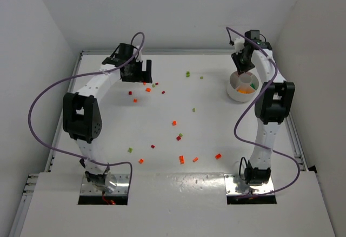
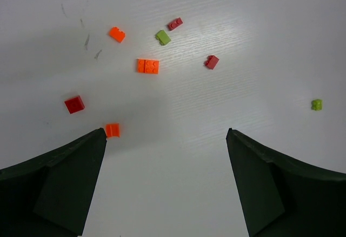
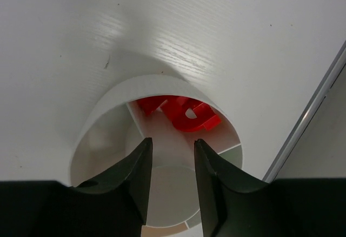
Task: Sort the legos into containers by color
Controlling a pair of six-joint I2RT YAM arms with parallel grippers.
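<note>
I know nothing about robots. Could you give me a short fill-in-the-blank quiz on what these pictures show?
The right gripper hangs over the white dish, and one compartment holds bricks coloured ____.
The left gripper has its jaws wide ____, with nothing between them.
The small brick beside the tip of one of the left gripper's jaws is ____.
Missing words: red; open; orange.
</note>
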